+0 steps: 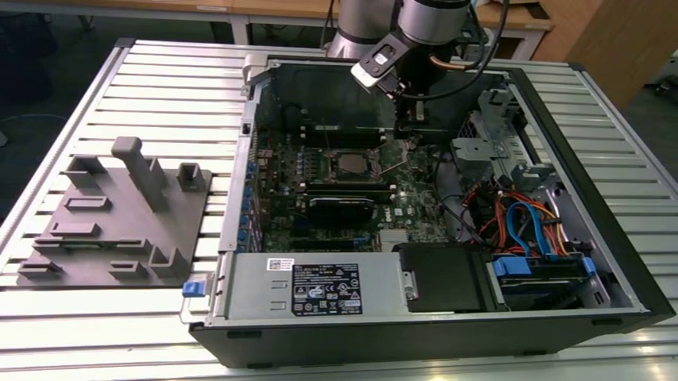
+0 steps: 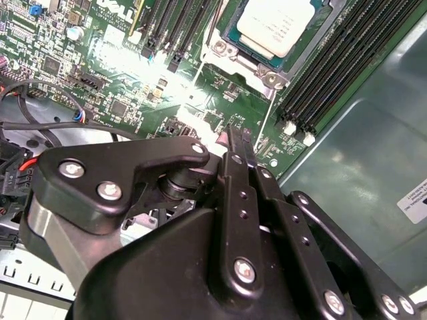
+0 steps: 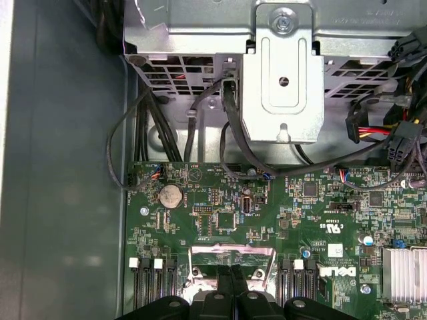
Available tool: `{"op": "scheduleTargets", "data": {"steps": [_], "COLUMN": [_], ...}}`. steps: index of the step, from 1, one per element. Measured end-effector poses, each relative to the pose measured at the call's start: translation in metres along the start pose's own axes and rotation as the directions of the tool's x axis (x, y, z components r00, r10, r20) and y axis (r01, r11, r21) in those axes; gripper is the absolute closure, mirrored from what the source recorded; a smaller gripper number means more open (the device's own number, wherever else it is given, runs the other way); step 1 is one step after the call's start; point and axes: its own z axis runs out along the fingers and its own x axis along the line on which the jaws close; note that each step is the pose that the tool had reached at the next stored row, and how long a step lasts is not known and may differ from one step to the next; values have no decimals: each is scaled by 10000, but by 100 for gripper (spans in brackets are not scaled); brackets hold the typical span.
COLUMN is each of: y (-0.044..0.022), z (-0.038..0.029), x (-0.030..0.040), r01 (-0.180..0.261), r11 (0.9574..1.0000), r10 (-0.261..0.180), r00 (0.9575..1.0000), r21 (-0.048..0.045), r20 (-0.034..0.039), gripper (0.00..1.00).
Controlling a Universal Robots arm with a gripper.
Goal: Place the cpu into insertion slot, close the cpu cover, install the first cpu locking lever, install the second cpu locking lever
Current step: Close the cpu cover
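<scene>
- Cpu (image 2: 270, 23) seated flat in the insertion slot (image 2: 225, 52), pale metal top facing up off the green board (image 2: 133, 80).
- Square, so no long axis; edges parallel to the slot's metal rim.
- In the exterior view, slot toward the far side of the board, inside the open computer case (image 1: 609, 262).
- Gripper (image 2: 237, 139) over the board, just beside the slot; fingers pressed together, nothing between them; contact with the board not tellable.
- Part of the cpu cut off at the second wrist view's edge.
- Silvery frame (image 3: 232, 251) just past the fingertips in the first wrist view, partly hidden behind them; hinged plate or slot rim, not tellable.
</scene>
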Motion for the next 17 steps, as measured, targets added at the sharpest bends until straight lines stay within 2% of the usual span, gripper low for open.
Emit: {"op": "scheduleTargets", "data": {"steps": [2,5,10,13,17], "y": [14,77,287,373,387], "z": [1,8,65,120,187], "x": [0,0,0,-1,-2], "r01": [1,1,-2,-2,-3], "r11": [10000,10000,9999,9998,9995], "r10": [-1,-1,2,2,3], "r00": [10000,10000,10000,10000,10000], "r21": [0,13,152,211,331], "r20": [-1,0,0,0,0], "gripper": [90,90,90,90,90]}}
